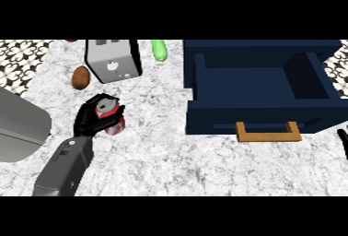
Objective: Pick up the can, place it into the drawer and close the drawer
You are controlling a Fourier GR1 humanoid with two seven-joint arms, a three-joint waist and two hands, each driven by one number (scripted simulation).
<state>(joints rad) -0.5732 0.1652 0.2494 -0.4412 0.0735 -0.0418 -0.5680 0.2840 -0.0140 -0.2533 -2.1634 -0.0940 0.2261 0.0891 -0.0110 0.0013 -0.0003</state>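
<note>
A red can [114, 126] with a silver top stands on the marble counter, left of centre. My left hand [89, 118] is wrapped round it, with the fingers curled over its left side and the thumb across its front. The navy drawer [258, 113] is open at the right, its inside bare, and a wooden handle [268, 133] sits on its front. Of my right hand [342, 139] only a black sliver shows at the right edge, below the drawer's front corner.
Behind the can stands a silver toaster [112, 60], with a brown potato [81, 77] to its left and a green vegetable [159, 50] to its right. A large grey object [20, 126] fills the left edge. Bare marble lies between can and drawer.
</note>
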